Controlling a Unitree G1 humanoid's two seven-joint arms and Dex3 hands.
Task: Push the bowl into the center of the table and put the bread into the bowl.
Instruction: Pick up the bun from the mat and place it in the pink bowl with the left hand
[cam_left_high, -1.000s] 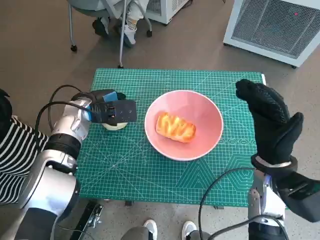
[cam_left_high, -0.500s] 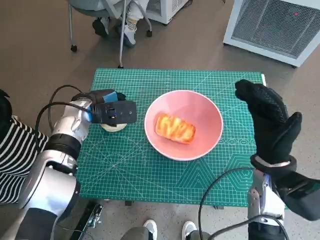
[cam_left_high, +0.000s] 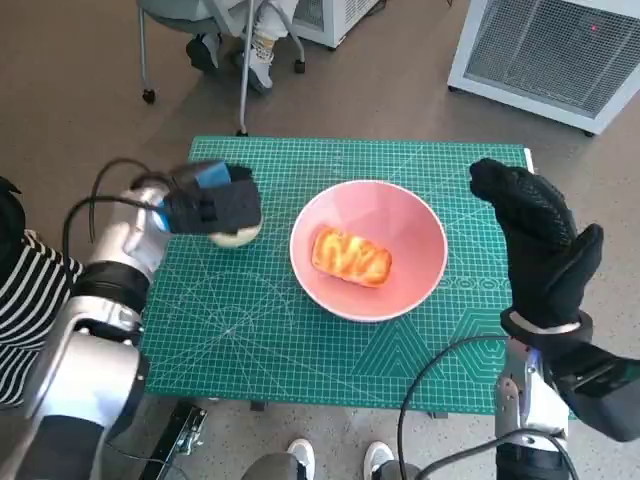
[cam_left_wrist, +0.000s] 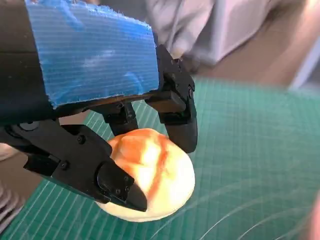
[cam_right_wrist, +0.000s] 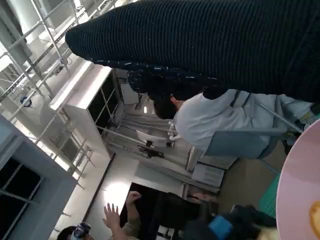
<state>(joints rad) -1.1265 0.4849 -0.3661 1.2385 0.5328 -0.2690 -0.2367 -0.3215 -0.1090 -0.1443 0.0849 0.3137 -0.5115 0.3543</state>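
- Your bowl (cam_left_high: 368, 250) sat near the middle of the green mat (cam_left_high: 290, 340), with open mat on every side of it; the widest bare stretch lay to the bowl's left, toward the mat's near left corner.
- One bread (cam_left_high: 351, 254) already lay inside the bowl, slightly toward its left half.
- A second, pale bun (cam_left_high: 235, 236) sat on the mat left of the bowl, apart from the rim, with a strip of bare mat between them.
- Your left hand (cam_left_high: 212, 205) was over that bun. In the head view the hand hid most of it and blurred, so you could not judge the grasp there.
- The left wrist view filled that in: black fingers (cam_left_wrist: 182, 125) curved down around the bun (cam_left_wrist: 150, 172) on both sides, closing on it. Whether the bun was lifted off the mat (cam_left_wrist: 260, 150) I cannot tell.
- Your right hand (cam_left_high: 540, 245) stood upright over the mat's right edge, beside the bowl but clear of it, fingers straight and together, holding nothing.
- The right wrist view showed the glove (cam_right_wrist: 210, 45) as a dark band, part of the bowl with the bread in it, your left hand at the bun and people in the room beyond; it told you nothing about the fingers.
- Past the far edge, chair legs (cam_left_high: 243, 75) and a person's feet (cam_left_high: 262, 52) stood close to the table.
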